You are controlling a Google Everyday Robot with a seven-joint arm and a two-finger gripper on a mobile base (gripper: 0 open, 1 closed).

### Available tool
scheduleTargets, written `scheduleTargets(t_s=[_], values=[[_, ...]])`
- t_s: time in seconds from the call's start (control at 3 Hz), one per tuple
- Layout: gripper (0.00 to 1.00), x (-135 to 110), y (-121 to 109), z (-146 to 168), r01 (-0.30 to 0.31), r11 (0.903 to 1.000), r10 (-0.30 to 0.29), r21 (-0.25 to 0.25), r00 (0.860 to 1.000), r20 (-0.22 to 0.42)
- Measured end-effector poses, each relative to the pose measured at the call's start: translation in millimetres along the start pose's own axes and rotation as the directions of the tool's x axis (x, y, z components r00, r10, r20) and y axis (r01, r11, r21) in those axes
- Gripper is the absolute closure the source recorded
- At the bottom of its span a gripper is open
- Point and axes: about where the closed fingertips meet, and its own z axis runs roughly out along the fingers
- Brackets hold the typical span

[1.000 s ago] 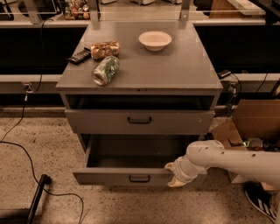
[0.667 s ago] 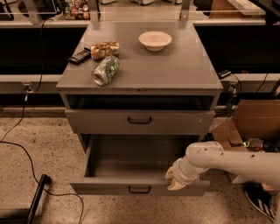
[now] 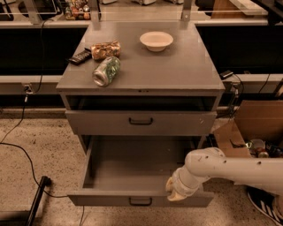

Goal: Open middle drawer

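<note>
Gripper (image 3: 176, 194) rests at the front right rim of the middle drawer (image 3: 132, 170), which stands pulled well out beneath the shut upper drawer (image 3: 177, 123). Whether it grips anything cannot be told. On the cabinet top (image 3: 177, 70) lie a green can (image 3: 106, 70), perhaps soda, its label unreadable, and a white bowl (image 3: 156, 40).

Gripper (image 3: 177, 193): lower right of centre, at the front right corner of the pulled-out middle drawer (image 3: 101, 199).

Arm (image 3: 239, 170): runs off the right edge of the frame and covers the drawer's right wall.

Whatever sits under the drawer is hidden by it.

Cardboard box (image 3: 261, 121), right side: cut by the frame edge. The small items (image 3: 258, 148) in it are too small to name.

Shoe (image 3: 261, 206), lower right corner: partly cut off.

Clutter (image 3: 76, 9) along the top edge, upper left: blurred and cropped, not identifiable.
</note>
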Motion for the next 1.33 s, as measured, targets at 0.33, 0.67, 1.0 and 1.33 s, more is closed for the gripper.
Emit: scheduleTargets(t_s=[0.33,0.67,1.0,1.33], values=[[0.63,0.0,0.1,0.1,0.0,1.0,0.0,0.0,1.0,0.0],[0.4,-0.3,1.0,1.2,0.0,1.0,0.0,-0.003,1.0,0.001],[0.17,-0.6,1.9,2.3,0.001,1.0,-0.001,-0.005,1.0,0.002],[0.0,-0.8,2.7,3.2,0.001,1.0,-0.001,-0.008,1.0,0.003]])
